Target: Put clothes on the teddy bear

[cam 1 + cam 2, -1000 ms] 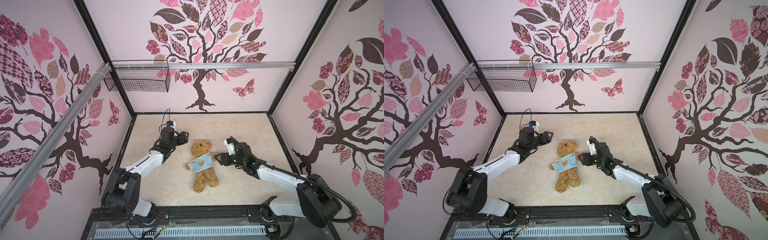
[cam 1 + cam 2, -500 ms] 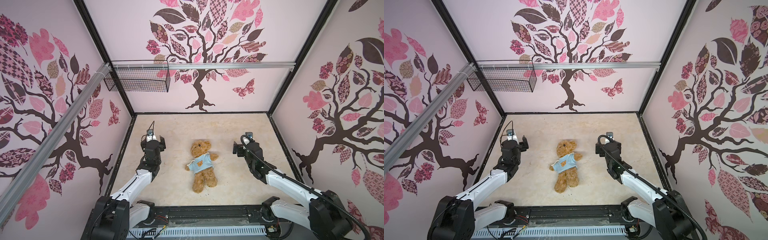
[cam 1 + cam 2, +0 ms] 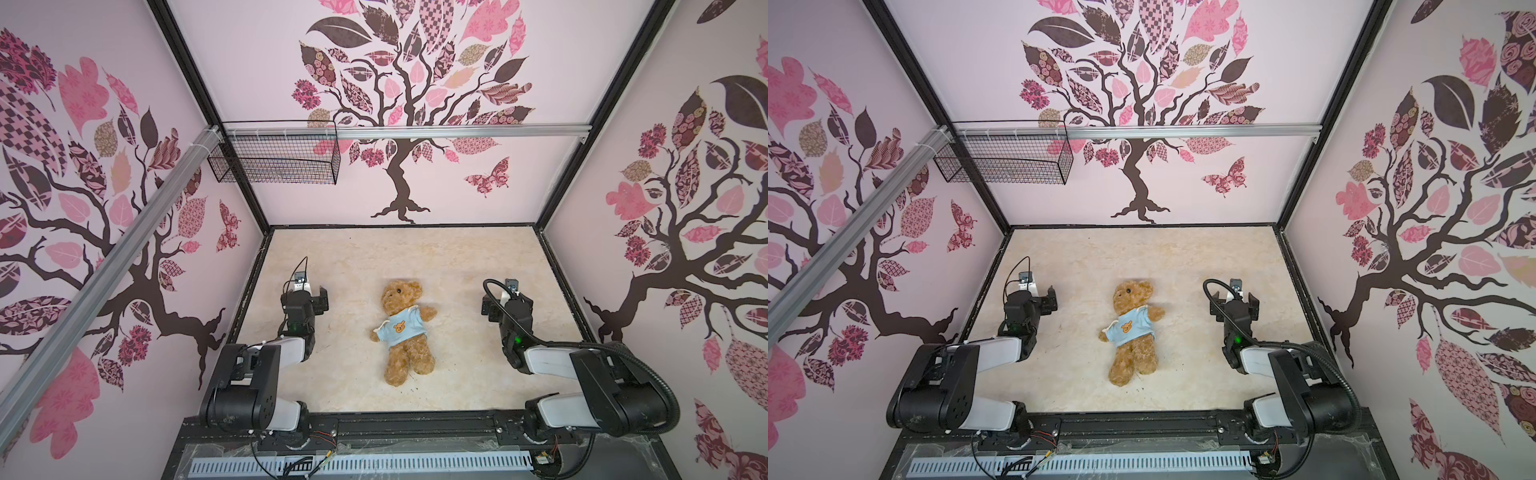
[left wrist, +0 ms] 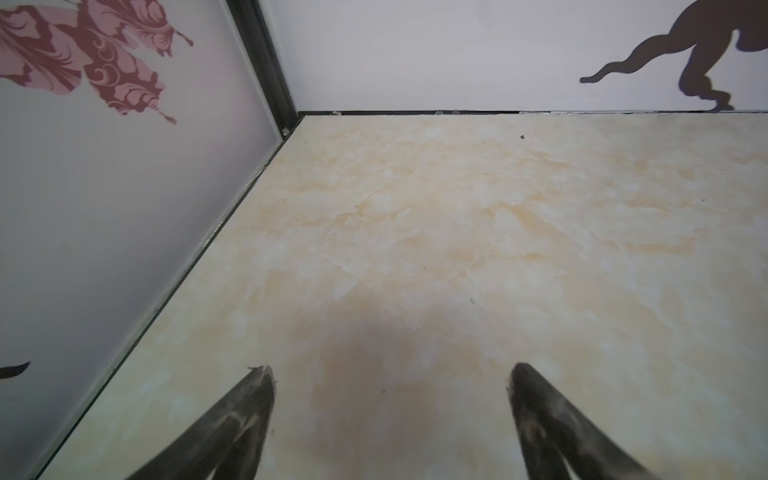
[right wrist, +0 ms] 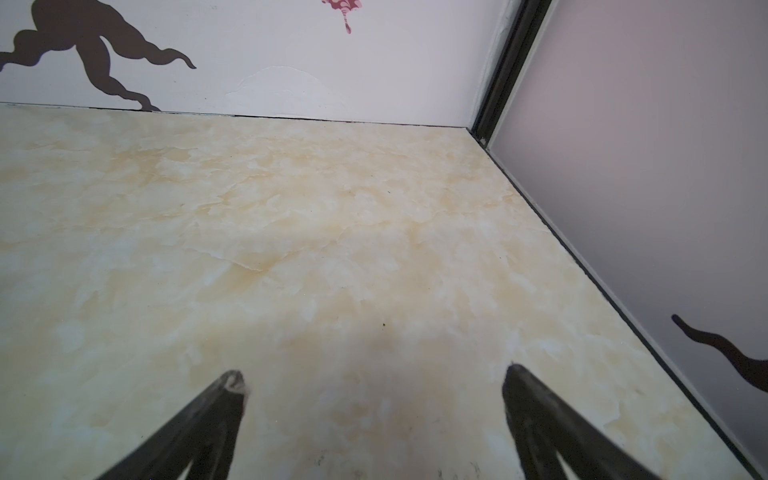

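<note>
– While I've got both top views up, what do you want first?
– Bear. Where is it?
– Centre of the frame, a little below the middle. The bear (image 3: pixel 400 296) lies on its back on the table (image 3: pixel 457 257), head toward the top of the frame, legs toward the bottom, body tilted slightly. A light blue shirt (image 3: pixel 412 333) covers its trunk, with an orange emblem (image 3: pixel 400 328) on the chest. One arm sticks out toward the right of the frame, and both legs are bare fur.
– And the arms?
– Both well apart from it. The left gripper (image 3: pixel 309 298) sits at the left of the frame, about level with the bear's head. Through its wrist camera I see the jaws spread wide over bare table, nothing between them. The right gripper (image 3: pixel 1233 306) is at the right, at about the same height in the frame. Its jaws are spread wide too, with nothing in them.
– Further out?
– Pink walls (image 3: pixel 478 187) with tree decals on three sides. A black wire basket (image 3: pixel 274 160) hangs from the rail (image 3: pixel 457 132) at the upper left of the frame.
</note>
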Controlling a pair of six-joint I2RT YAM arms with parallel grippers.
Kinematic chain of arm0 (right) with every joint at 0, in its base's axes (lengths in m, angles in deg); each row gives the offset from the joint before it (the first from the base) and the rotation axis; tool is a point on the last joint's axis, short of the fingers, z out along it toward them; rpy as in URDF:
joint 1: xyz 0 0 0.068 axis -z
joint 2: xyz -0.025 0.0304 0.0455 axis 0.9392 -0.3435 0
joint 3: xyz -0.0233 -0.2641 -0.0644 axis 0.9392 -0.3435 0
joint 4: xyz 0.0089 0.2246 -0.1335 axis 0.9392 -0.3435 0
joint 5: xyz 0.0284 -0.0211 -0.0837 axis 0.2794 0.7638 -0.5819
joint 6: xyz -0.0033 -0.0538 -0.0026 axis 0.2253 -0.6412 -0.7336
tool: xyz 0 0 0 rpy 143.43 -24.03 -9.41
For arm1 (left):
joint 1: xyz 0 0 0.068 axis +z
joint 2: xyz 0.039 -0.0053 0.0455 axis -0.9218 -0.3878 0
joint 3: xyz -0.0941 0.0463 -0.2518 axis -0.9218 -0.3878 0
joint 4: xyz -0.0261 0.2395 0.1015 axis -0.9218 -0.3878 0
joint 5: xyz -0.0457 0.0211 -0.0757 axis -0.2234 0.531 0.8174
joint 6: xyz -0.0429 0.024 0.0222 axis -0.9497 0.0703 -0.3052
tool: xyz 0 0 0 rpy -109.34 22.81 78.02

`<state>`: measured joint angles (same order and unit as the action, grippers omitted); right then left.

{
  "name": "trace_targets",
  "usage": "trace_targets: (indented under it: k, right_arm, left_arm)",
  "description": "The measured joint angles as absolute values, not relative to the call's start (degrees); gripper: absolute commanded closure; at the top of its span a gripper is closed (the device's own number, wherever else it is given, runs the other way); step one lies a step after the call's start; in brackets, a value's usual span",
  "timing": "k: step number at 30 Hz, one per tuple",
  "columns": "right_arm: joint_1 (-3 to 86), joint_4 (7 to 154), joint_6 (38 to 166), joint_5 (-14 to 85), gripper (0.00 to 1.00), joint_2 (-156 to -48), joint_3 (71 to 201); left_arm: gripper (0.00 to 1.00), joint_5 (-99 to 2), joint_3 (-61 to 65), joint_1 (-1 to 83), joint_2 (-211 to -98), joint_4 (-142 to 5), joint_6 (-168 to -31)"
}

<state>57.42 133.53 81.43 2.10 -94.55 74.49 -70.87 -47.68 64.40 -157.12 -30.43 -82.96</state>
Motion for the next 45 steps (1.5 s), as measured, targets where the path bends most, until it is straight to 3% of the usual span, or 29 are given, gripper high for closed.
trace_targets:
  k: [13,45]
  right_arm:
    - [65.22,144.83,84.36,14.82,0.00,-103.00,74.52]
    - [65.24,145.62,84.53,16.02,0.01,-103.00,74.52]
  left_arm:
    - [0.03,-66.63,-48.01,66.96,-162.06,-24.68,-84.65]
    - [0.03,-66.28,-48.01,66.96,-162.06,-24.70,-84.65]
